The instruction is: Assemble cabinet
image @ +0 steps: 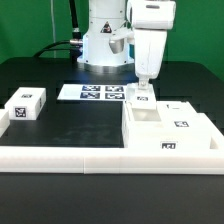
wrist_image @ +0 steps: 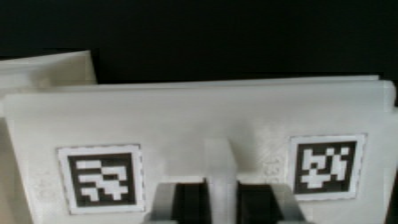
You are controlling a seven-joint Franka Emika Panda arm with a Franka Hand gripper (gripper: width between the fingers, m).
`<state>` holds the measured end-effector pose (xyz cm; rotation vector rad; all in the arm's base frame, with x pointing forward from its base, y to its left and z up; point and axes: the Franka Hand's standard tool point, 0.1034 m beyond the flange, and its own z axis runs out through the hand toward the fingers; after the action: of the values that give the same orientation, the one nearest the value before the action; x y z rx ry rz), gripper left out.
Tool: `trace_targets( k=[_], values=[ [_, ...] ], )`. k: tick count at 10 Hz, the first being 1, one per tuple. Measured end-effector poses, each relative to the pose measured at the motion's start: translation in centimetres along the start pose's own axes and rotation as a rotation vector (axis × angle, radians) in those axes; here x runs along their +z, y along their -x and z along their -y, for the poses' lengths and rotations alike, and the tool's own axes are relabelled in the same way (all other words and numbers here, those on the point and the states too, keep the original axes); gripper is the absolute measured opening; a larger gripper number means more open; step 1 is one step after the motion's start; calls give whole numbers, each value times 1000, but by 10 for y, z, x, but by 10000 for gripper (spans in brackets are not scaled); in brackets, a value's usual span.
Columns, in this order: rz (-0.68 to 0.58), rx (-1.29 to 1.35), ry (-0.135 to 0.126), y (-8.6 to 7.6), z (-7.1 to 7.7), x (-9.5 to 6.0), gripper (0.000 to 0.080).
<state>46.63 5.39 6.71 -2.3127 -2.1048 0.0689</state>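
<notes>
The cabinet (image: 150, 122) is a white boxy body with a hollow compartment, standing at the exterior view's right against the white wall. My gripper (image: 143, 90) reaches straight down onto its far edge, beside a tag (image: 141, 98). In the wrist view the cabinet's white face (wrist_image: 214, 120) fills the picture, with two tags (wrist_image: 102, 178) (wrist_image: 324, 165) on it. My gripper (wrist_image: 217, 205) has its dark fingers (wrist_image: 178, 205) close together on a thin white rib between the tags. Two more tagged white panels (image: 182, 123) (image: 168, 146) lie at the cabinet's right and front.
A small white two-tag block (image: 27, 105) sits at the exterior view's left. The marker board (image: 100, 92) lies in front of the robot base. A low white wall (image: 90, 158) runs along the front and up the right side.
</notes>
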Motion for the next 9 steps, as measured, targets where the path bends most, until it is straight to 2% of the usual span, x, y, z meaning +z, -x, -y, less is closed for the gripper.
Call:
trace_targets(
  k=[6, 9],
  values=[
    [-3, -10, 5, -1, -3, 1, 68],
    [-9, -73, 18, 2, -16, 0, 68]
  ],
)
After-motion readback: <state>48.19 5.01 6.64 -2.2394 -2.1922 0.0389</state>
